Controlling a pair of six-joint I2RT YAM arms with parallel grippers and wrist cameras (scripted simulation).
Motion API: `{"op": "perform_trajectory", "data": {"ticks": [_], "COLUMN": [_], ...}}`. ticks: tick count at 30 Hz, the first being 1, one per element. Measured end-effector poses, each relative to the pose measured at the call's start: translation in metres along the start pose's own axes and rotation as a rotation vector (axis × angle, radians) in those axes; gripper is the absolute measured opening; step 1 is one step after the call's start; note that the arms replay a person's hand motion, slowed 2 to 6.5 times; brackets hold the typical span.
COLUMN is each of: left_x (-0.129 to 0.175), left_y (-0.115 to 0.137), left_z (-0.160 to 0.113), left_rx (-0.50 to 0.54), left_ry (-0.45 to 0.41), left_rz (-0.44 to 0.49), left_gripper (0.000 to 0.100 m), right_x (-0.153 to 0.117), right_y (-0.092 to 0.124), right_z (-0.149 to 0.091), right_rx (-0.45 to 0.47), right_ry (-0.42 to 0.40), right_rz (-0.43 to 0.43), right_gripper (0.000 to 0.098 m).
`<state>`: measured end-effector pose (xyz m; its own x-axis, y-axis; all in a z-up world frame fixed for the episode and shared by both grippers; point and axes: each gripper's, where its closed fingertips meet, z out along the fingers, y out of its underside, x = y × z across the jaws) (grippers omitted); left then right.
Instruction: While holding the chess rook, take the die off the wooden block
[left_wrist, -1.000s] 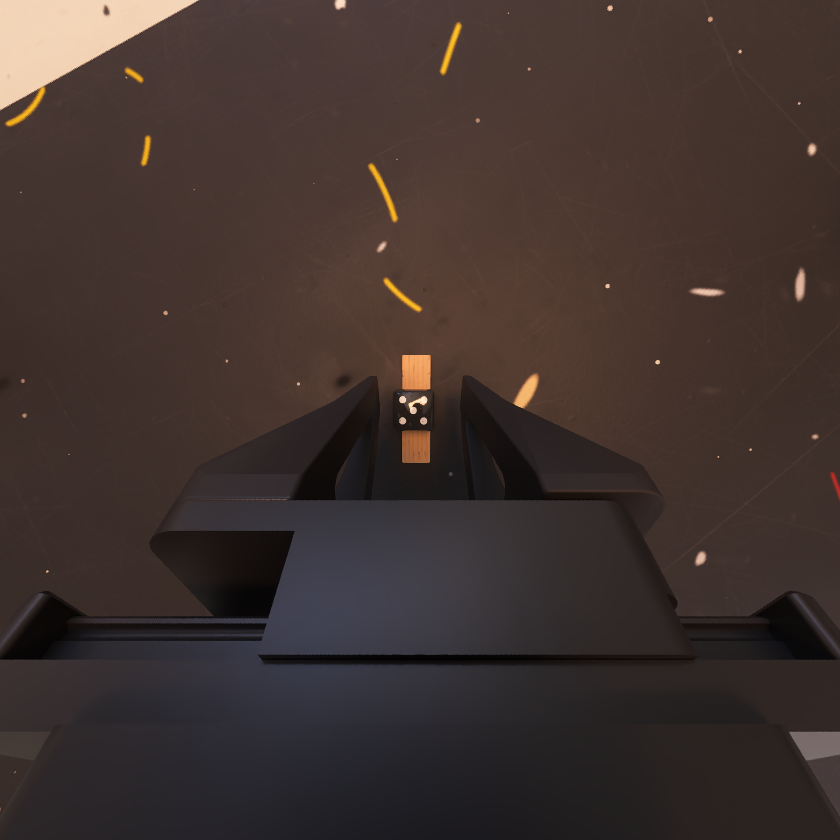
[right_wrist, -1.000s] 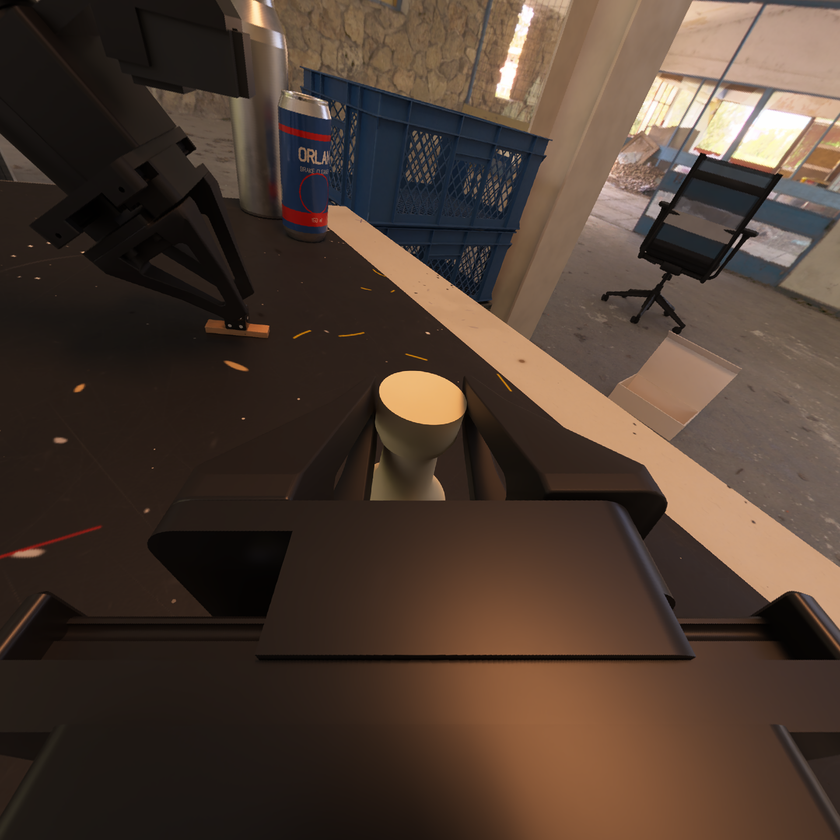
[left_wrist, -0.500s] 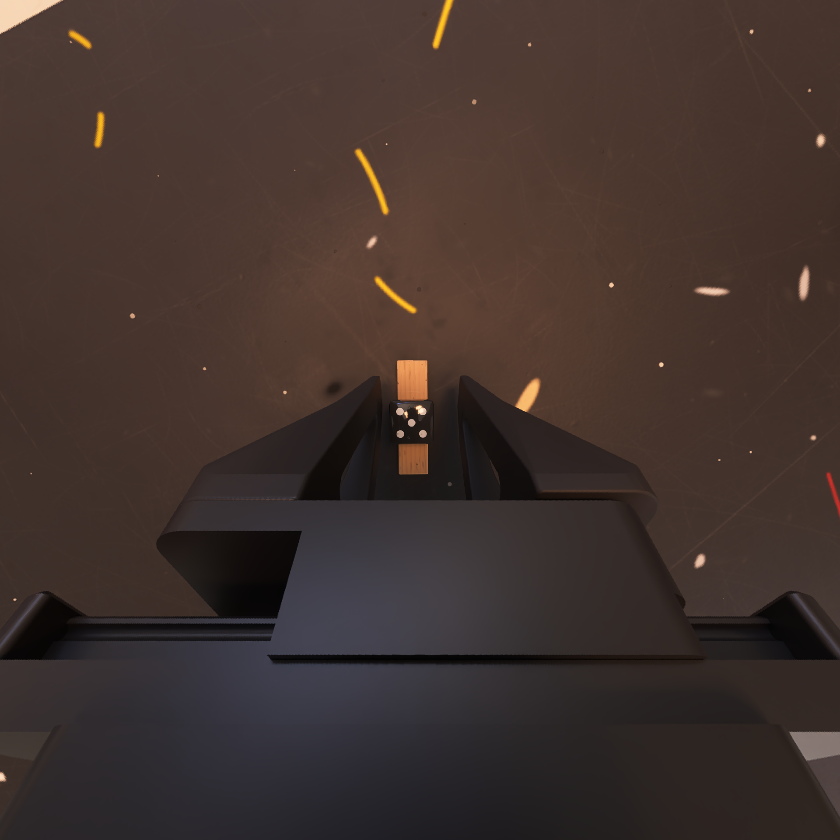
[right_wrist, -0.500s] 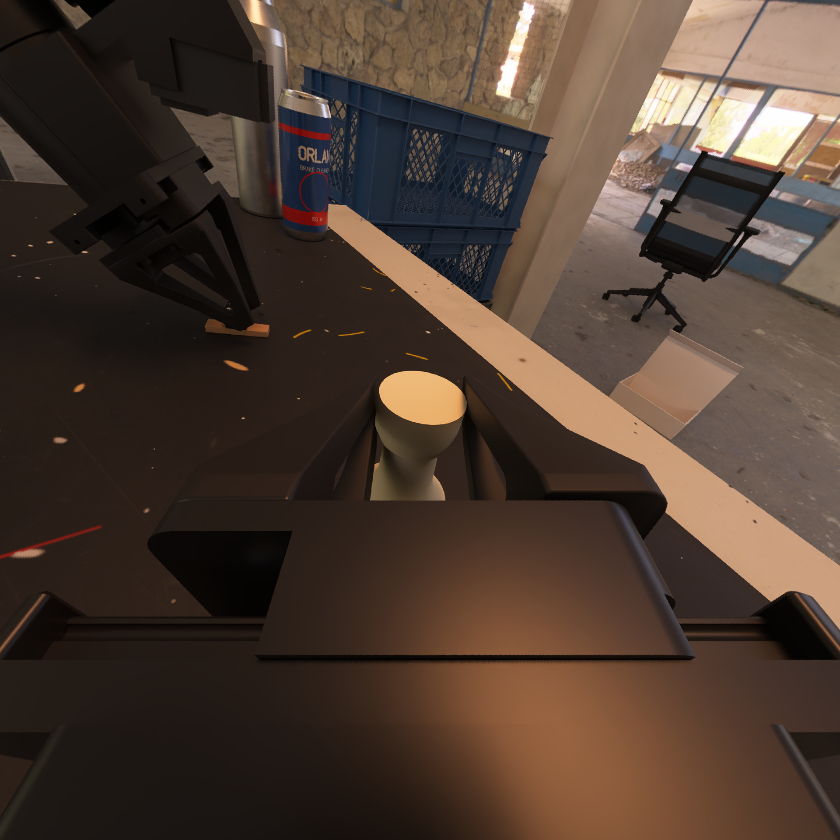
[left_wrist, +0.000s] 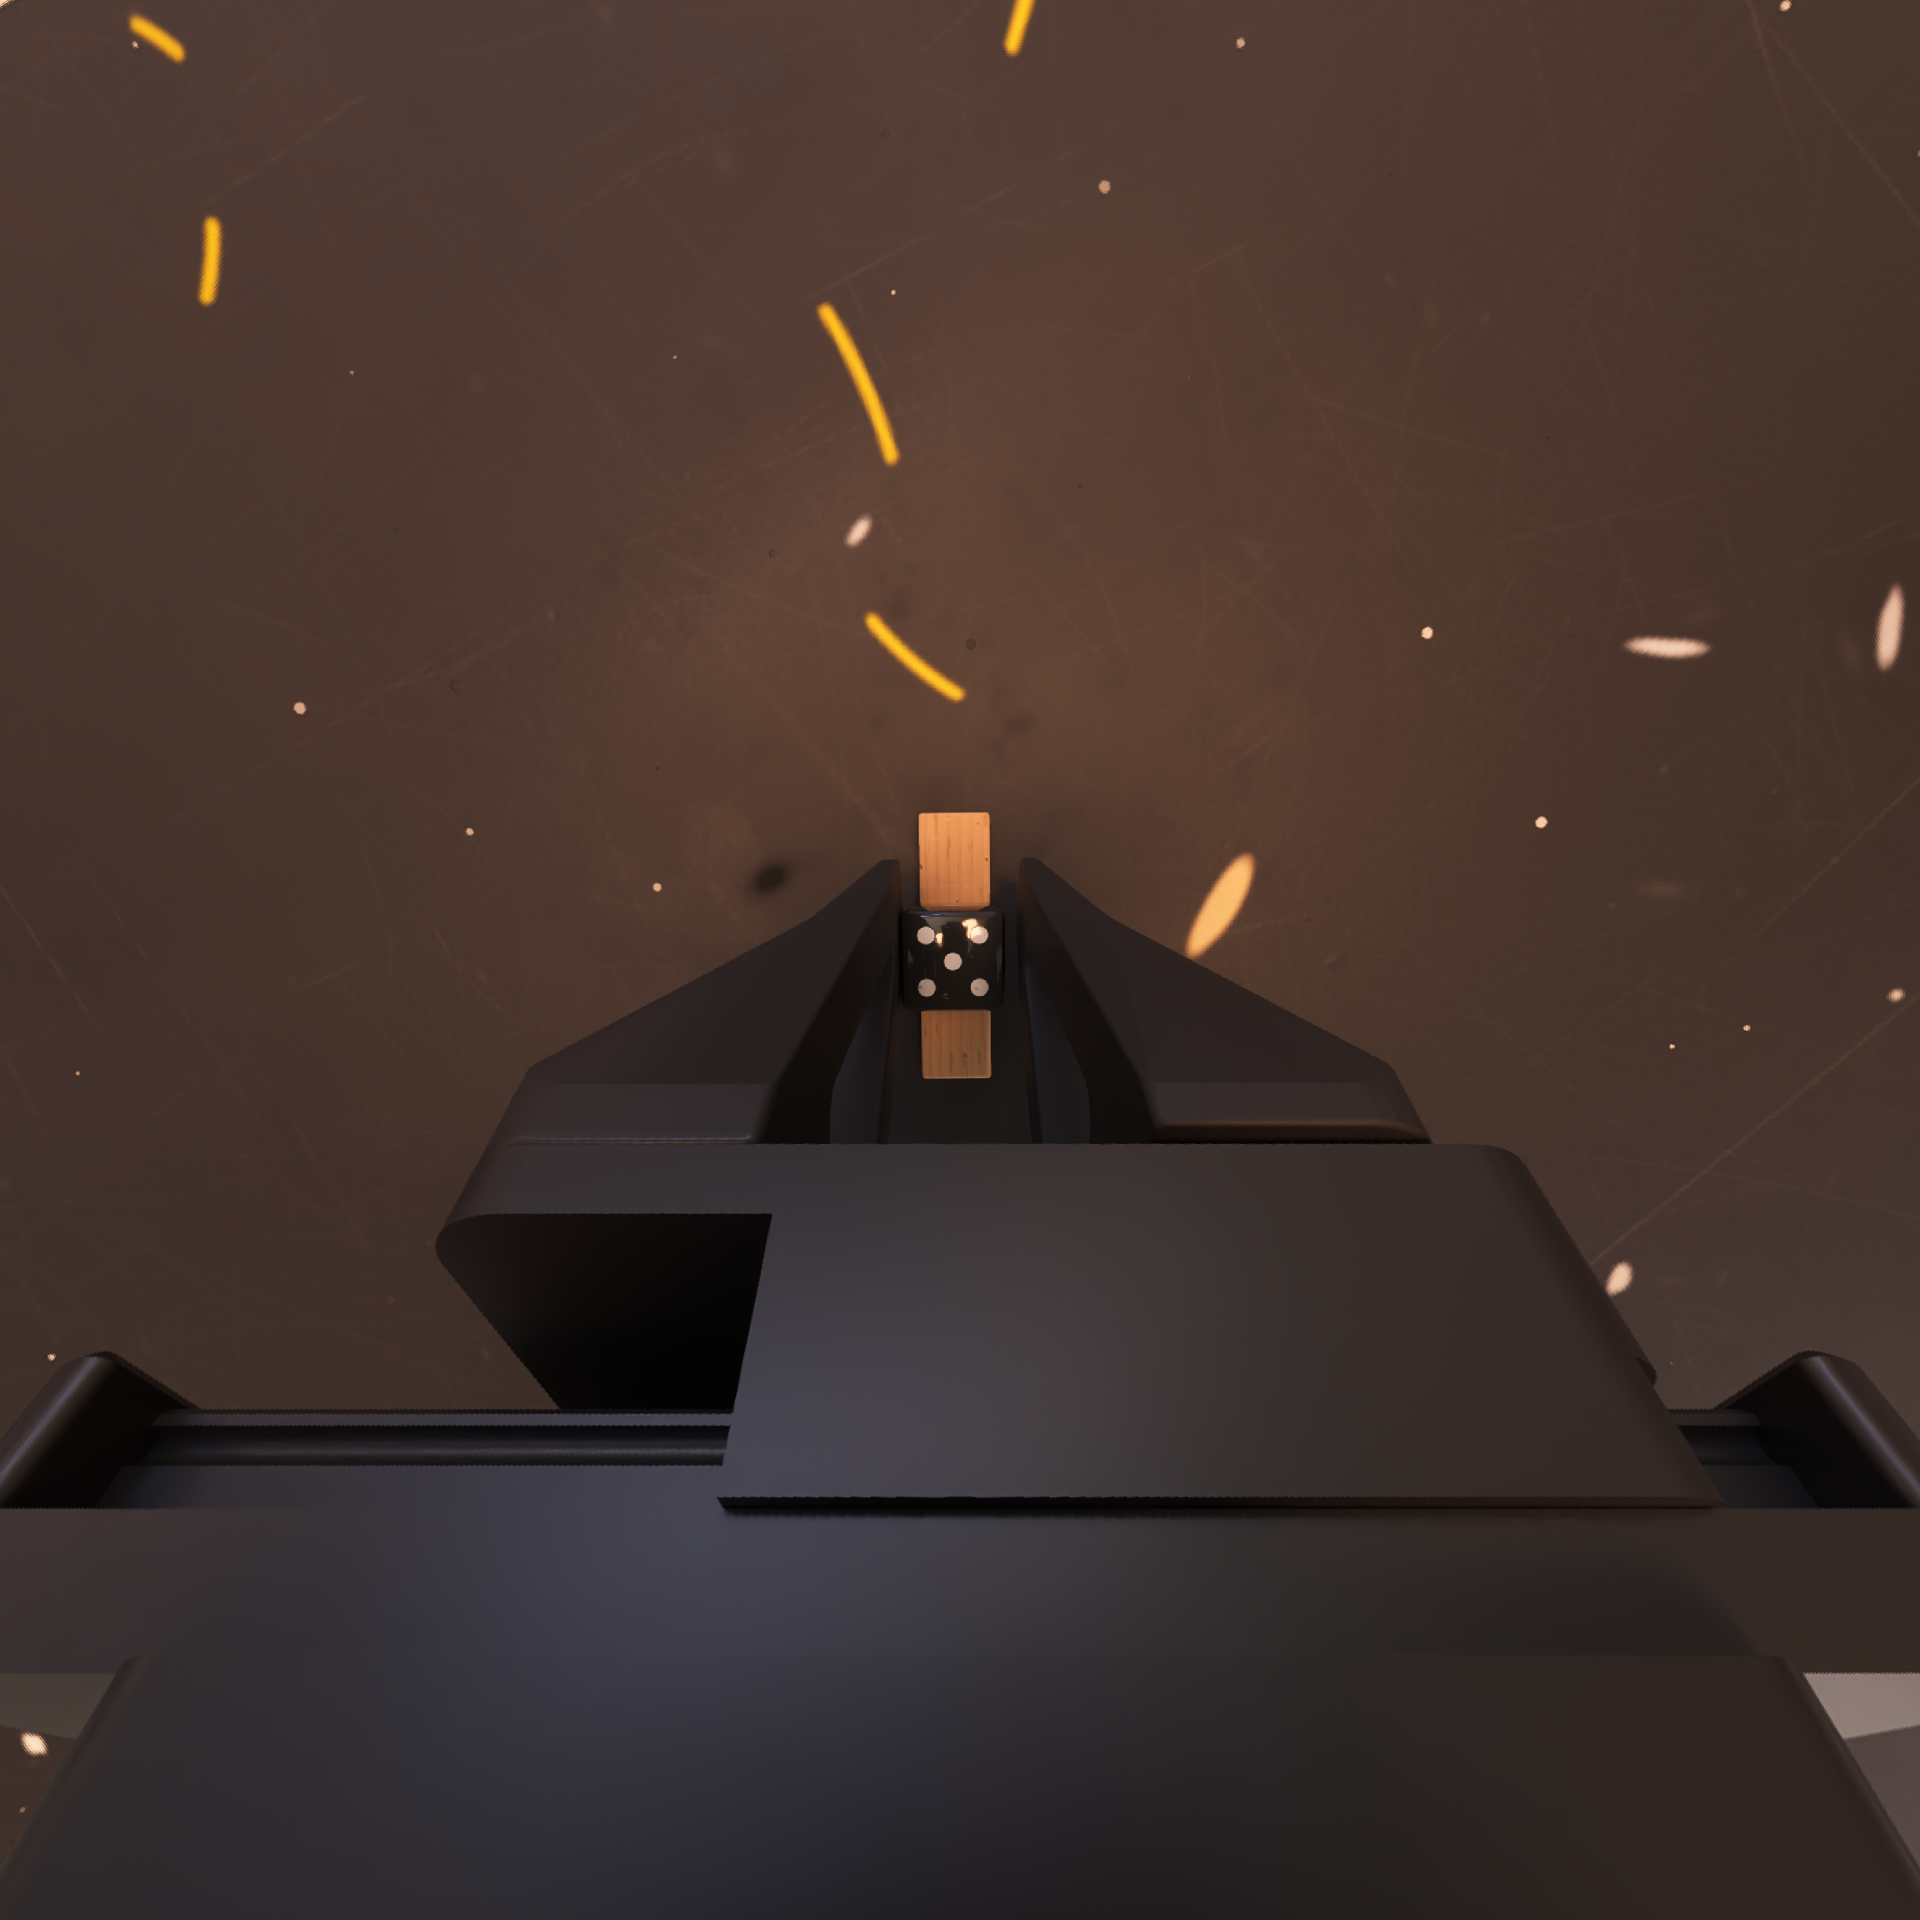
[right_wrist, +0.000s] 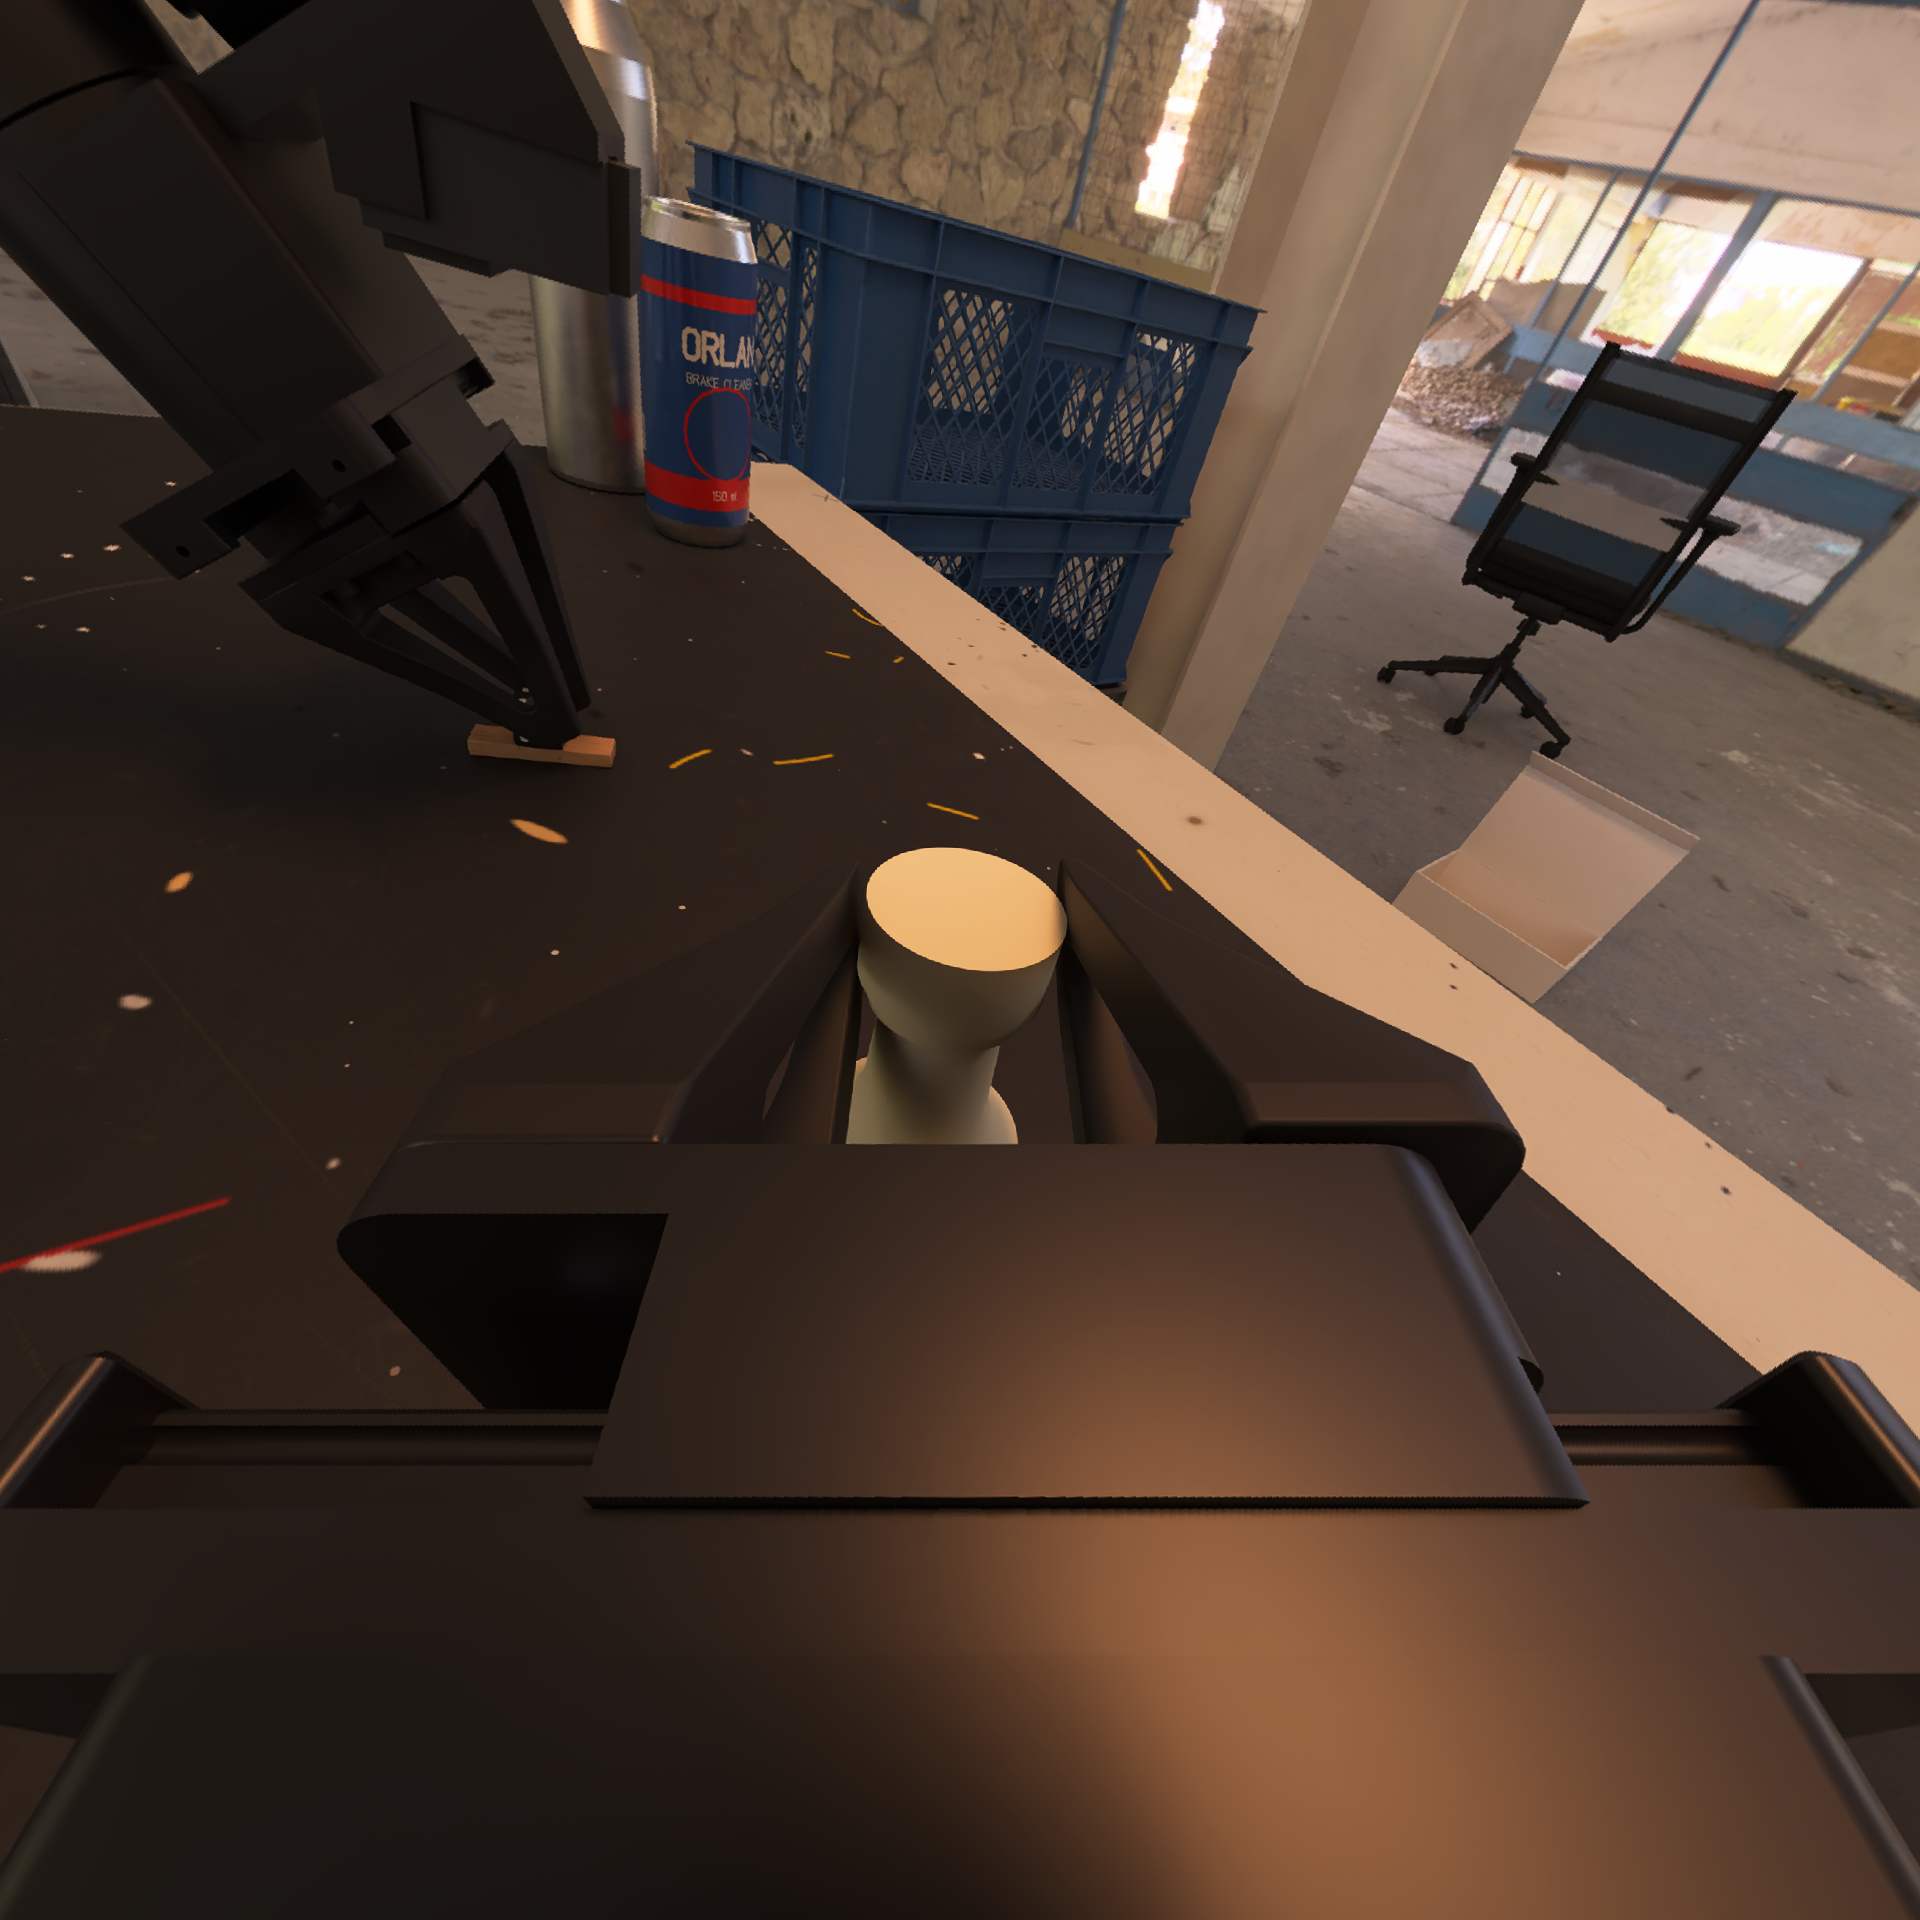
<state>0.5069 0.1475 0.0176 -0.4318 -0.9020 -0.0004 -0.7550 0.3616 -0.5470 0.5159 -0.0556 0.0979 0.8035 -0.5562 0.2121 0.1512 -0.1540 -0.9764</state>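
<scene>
In the left wrist view a black die (left_wrist: 952, 958) with white pips sits on the middle of a thin wooden block (left_wrist: 954, 858) lying on the dark table. My left gripper (left_wrist: 958, 940) straddles the die. Its left finger looks against the die and a thin dark gap shows on the right. From the right wrist view the left gripper's fingertips (right_wrist: 540, 717) are down on the block (right_wrist: 592, 750), and the die is hidden there. My right gripper (right_wrist: 961, 935) is shut on a cream chess rook (right_wrist: 961, 945), held above the table.
A blue and red can (right_wrist: 698, 384) and a silver cylinder (right_wrist: 587, 395) stand at the table's far edge. The pale table rim (right_wrist: 1195, 831) runs diagonally on the right. Blue crates (right_wrist: 987, 364), an office chair (right_wrist: 1600, 520) and an open box (right_wrist: 1538, 883) are beyond it.
The left gripper has come lower over the die and its jaws have narrowed around it. The right gripper and rook have not moved.
</scene>
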Motion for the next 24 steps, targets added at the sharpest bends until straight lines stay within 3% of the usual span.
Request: {"op": "perform_trajectory", "data": {"ticks": [7,24], "left_x": [-0.002,0.007], "left_y": [0.002,0.000], "left_z": [-0.003,-0.045], "left_rx": [0.012,0.191], "left_ry": [-0.031,-0.070], "left_rz": [0.006,-0.006], "left_gripper": [0.016,0.016], "right_x": [0.000,-0.001], "right_y": [0.000,-0.001], "right_z": [0.000,0.001], "right_rx": [0.000,0.002], "right_ry": [0.000,-0.004], "right_rz": [0.000,-0.001], "right_gripper": [0.0309,0.0309]}}
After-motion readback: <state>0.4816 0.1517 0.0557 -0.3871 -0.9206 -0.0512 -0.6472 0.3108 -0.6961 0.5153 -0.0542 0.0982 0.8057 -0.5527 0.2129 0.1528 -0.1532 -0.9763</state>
